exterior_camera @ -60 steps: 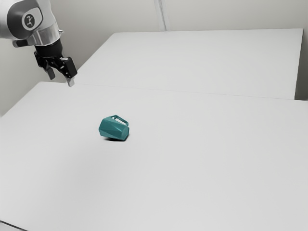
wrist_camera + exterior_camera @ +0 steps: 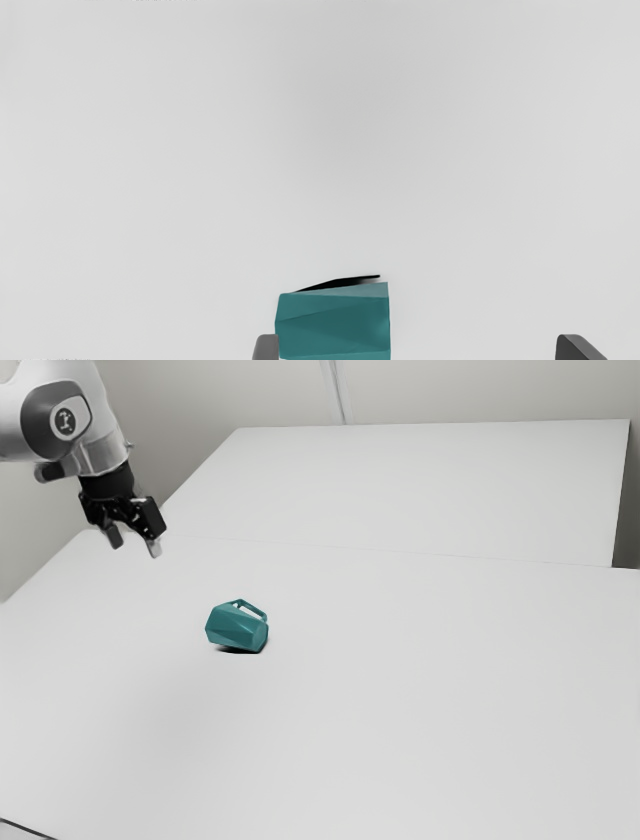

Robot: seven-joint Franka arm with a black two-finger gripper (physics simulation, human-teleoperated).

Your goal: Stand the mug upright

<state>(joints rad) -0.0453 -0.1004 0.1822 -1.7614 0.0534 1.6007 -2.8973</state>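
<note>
Mug (image 2: 236,630) on its side, gripper (image 2: 135,546) open and holding nothing

White table (image 2: 400,710) across the exterior view, second white surface (image 2: 430,490) behind it. Arm (image 2: 75,415) at the exterior view's upper left, gripper in the air, fingertips pointing down. Jaws wide apart, nothing between them in grip – well apart from the mug in the exterior view. Teal faceted mug lies on the table, left of the exterior view's middle. Its handle (image 2: 252,608) is on the upper side – dark shadow (image 2: 237,651) along the underside.
</note>
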